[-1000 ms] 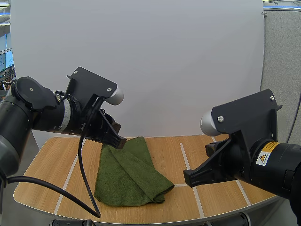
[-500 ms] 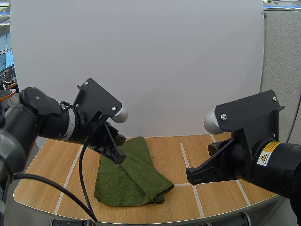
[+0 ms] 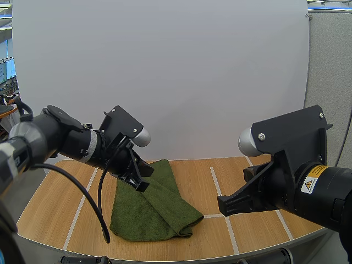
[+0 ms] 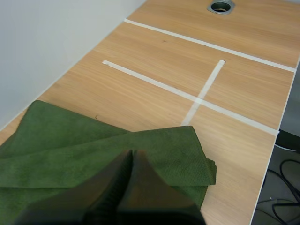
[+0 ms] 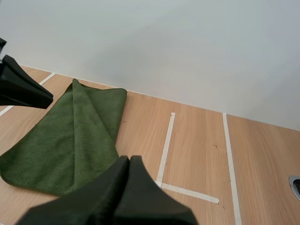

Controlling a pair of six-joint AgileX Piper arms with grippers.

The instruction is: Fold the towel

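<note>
A dark green towel (image 3: pixel 154 209) lies folded on the wooden table (image 3: pixel 247 231), its layers fanned apart toward the back. My left gripper (image 3: pixel 141 186) hovers well above the towel's back left part, fingers shut together with nothing in them. In the left wrist view its fingers form one dark wedge (image 4: pixel 132 157) above the towel (image 4: pixel 84 145). My right gripper (image 3: pixel 223 208) hangs to the right of the towel, shut and empty. Seen from the right wrist, the shut wedge (image 5: pixel 127 161) stands near the towel's (image 5: pixel 70 136) right edge, and the left gripper (image 5: pixel 28 91) hangs over its far side.
White tape lines (image 3: pixel 220 198) mark out fields on the table, with a cross of tape right of the towel (image 5: pixel 164 150). A round metal grommet (image 4: pixel 221 6) sits in the tabletop far to the right. The table's rounded front edge runs close below the towel.
My left gripper has dropped lower and tilted down over the towel's back left part, closing its fingers. The right arm has barely moved. The towel lies as before.
</note>
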